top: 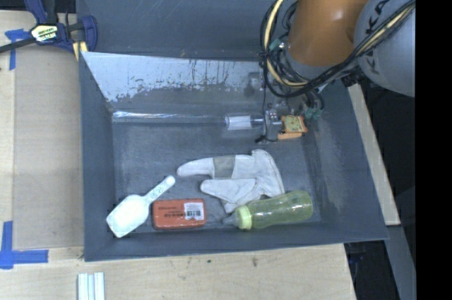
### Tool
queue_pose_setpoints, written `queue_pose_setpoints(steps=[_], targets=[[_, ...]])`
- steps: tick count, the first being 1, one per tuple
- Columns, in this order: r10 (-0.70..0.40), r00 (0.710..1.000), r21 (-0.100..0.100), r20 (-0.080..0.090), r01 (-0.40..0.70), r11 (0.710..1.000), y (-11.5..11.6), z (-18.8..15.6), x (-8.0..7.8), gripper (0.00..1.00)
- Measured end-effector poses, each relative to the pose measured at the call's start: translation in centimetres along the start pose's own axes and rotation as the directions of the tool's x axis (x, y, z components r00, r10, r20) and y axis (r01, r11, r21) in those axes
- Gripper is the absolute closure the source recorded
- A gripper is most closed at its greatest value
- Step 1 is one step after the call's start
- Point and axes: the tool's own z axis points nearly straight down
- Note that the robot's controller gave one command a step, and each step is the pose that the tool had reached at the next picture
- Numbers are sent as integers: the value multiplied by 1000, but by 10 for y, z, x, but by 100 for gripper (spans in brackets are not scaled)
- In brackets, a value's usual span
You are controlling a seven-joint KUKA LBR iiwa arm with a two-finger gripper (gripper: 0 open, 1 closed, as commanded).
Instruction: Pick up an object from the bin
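In the bin (99, 150) my gripper (272, 123) sits right of centre; I cannot tell whether it is open or closed. Just below it lies the white glove (244, 175), which I judge soft and light, best pinched at a bunched fold. Lower right is a greenish bottle (279, 210), likely slippery. Lower left are a red block (179, 214) and a white scoop (134, 214).

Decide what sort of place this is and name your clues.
Probably a robotics lab's picking test cell: a robot arm's gripper hangs over a grey metal bin holding a white glove, green bottle and white scoop.
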Motion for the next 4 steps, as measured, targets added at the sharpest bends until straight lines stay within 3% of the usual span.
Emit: queue_pose_setpoints(steps=[1,2,3,4], targets=[[-4,1000,-3,-6,4,1000,27,40,35,0],[-16,1000,-2,-3,16,1000,36,73,15,0],[3,1000,-2,-4,-3,1000,47,92,31,0],[-167,986,-3,-8,167,986,75,111,53,100]])
